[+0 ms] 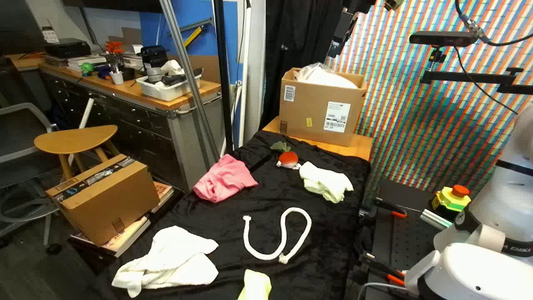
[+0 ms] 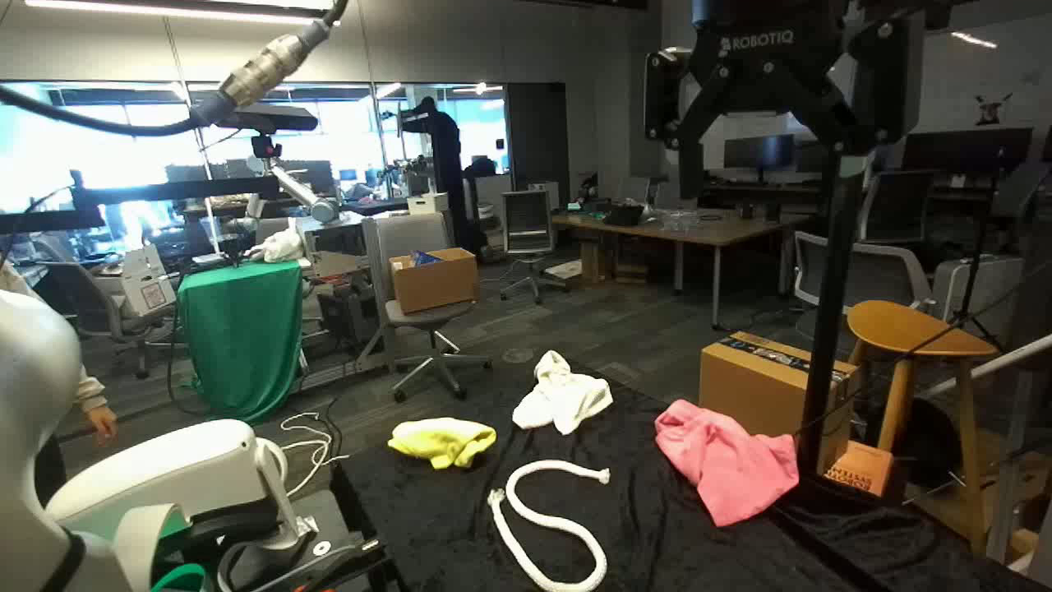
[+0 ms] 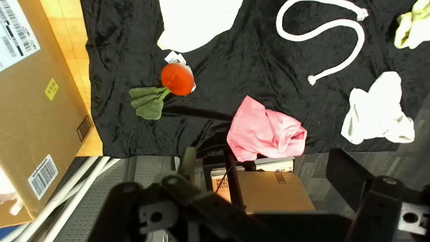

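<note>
My gripper hangs high above the black-covered table, its fingers wide apart with nothing between them. In the wrist view the gripper frames the pink cloth beyond its fingertips, without touching it. A white rope lies in an S-shaped curve mid-table. Around it are a crumpled white cloth, a yellow cloth and a pale yellowish cloth. Beside the pale cloth sits a red toy vegetable with green leaves. The yellow cloth is cut off in an exterior view.
A large cardboard box stands at one end of the table. A smaller box rests on books by the table's side, near a black upright pole and a wooden stool. An emergency-stop button is near the arm's base.
</note>
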You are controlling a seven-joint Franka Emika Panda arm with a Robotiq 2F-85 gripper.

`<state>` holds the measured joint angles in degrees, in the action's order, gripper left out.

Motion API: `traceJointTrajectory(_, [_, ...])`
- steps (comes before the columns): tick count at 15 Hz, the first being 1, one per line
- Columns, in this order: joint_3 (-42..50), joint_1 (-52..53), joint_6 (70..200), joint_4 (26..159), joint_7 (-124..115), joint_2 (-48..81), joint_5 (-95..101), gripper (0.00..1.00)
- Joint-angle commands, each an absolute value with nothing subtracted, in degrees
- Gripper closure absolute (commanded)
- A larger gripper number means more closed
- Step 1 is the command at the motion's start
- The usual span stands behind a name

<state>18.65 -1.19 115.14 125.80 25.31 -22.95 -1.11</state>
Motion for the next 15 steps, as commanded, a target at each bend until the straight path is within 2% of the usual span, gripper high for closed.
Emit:
traceJointTrajectory(1, [17.3,-2.8,115.0,125.4,25.9,-22.7,-1.8,0.0])
traceJointTrajectory(8, [16.7,-2.3,115.8,125.4,27.2,-21.9,-1.8,0.0])
traceJointTrajectory(15, [13.8,-0.6,121.2,131.6,33.0,-21.2,-1.5,0.0])
